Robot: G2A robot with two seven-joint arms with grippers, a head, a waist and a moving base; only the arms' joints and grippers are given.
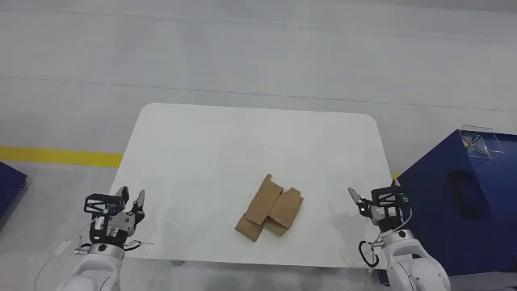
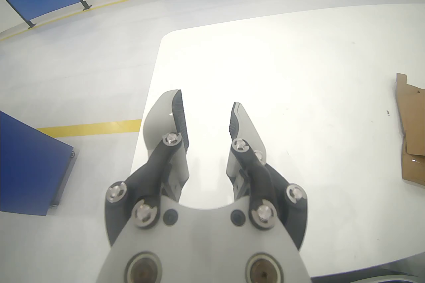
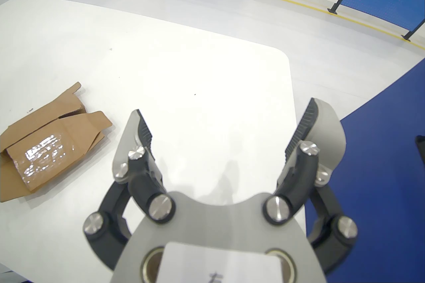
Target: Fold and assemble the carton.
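The carton (image 1: 269, 208) is found lying flat and unassembled on the white table (image 1: 242, 141), at about 5 o'clock from the table centre in the top view and close to the near edge. It is a brown cardboard blank, collapsed, with its long axis running from about 1 o'clock to 7 o'clock and its flaps spread at both ends. In the right wrist view a glossy strip of clear tape is seen across one panel of the carton (image 3: 49, 141), and one flap is seen slightly raised over the panel beneath it. In the left wrist view only the edge of the carton (image 2: 411, 125) is shown. The left gripper (image 1: 132, 193) is positioned at 9 o'clock from the carton, well apart from it, above the left edge of the table. In its own wrist view the left gripper (image 2: 207, 102) is shown with its fingers parted by a moderate gap, and nothing is held between the ribbed pads. The right gripper (image 1: 363, 196) is positioned at 3 o'clock from the carton, well apart from it, above the right edge of the table. In its own wrist view the right gripper (image 3: 224, 106) is shown spread wide, and nothing is held. A blue cabinet (image 1: 460, 202) is located just beside the table at 3 o'clock.
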